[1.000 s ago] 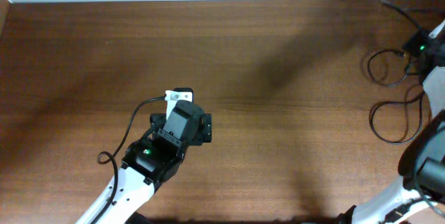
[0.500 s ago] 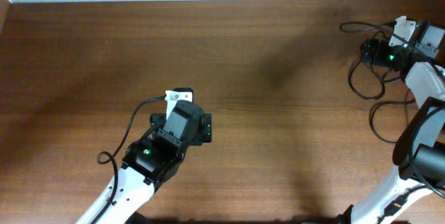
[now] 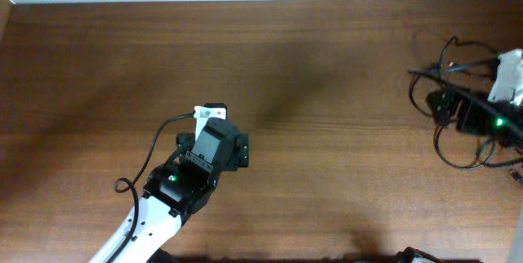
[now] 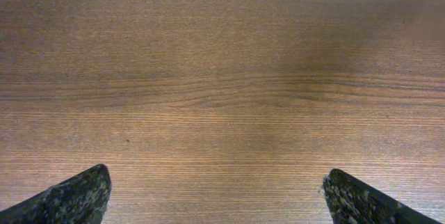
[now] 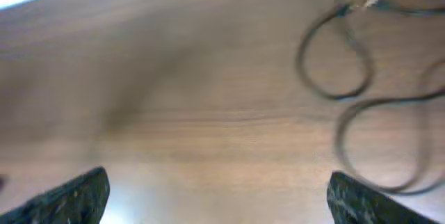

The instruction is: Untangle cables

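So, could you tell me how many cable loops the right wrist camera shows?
2. One cable loop sits upper right; the second loop lies below it, cut by the right edge. More may be hidden off-frame.

No readable text, label, brand or number shows anywhere, though the blurred right wrist view might hide some.

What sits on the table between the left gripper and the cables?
Nothing. In the overhead view, only bare table stretches from the left gripper to the cables near the right edge. The left wrist view also shows bare wood.
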Motion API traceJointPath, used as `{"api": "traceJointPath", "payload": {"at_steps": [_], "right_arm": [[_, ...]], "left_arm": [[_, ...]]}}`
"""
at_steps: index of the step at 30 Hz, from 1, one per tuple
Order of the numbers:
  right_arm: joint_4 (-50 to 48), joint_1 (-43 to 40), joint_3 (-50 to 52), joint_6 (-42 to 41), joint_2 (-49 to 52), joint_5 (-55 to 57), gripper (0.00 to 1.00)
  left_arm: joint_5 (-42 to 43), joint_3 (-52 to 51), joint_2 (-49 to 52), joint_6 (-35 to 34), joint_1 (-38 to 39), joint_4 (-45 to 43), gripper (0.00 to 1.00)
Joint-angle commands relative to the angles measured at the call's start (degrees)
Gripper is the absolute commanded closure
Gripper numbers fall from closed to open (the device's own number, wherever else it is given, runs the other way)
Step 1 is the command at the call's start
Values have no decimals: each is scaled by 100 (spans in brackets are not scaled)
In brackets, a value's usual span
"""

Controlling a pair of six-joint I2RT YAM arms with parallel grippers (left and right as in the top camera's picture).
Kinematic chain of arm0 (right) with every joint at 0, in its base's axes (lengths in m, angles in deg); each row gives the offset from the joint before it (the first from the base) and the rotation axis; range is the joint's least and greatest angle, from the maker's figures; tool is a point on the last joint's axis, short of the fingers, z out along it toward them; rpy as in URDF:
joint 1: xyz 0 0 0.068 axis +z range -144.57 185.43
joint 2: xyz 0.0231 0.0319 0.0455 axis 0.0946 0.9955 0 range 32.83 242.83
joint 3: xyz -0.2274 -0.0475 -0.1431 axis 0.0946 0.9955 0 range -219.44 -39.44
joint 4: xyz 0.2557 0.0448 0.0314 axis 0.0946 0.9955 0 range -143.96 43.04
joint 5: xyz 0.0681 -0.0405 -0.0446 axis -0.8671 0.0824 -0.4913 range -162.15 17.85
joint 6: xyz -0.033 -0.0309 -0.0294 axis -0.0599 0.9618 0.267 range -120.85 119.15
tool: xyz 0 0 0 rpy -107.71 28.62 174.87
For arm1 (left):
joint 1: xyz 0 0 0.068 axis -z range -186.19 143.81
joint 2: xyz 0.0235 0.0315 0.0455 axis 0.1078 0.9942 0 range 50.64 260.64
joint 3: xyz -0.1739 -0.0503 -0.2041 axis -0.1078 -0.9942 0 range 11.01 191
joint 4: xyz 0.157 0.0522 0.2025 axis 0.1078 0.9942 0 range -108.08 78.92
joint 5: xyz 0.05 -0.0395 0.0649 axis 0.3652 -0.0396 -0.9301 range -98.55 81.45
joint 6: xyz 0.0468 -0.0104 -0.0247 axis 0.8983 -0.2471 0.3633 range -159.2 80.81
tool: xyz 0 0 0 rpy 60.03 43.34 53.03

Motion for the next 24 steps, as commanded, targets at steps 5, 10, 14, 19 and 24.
{"api": "traceJointPath", "payload": {"at_steps": [5,10,14,19,24], "right_arm": [[1097,0,24,-39,31,-776,1],[1091,0,24,-39,31,-774,1],[1091,0,24,-39,31,-774,1],[1091,0,24,-37,31,-774,1],[1091,0,24,-39,31,-774,1]], "left_arm": [[22,7,-33,11,7,-7,1],[22,7,-35,11,7,-7,1],[22,7,-33,11,7,-7,1],[22,7,-35,11,7,-7,1],[22,7,-35,11,7,-7,1]]}}
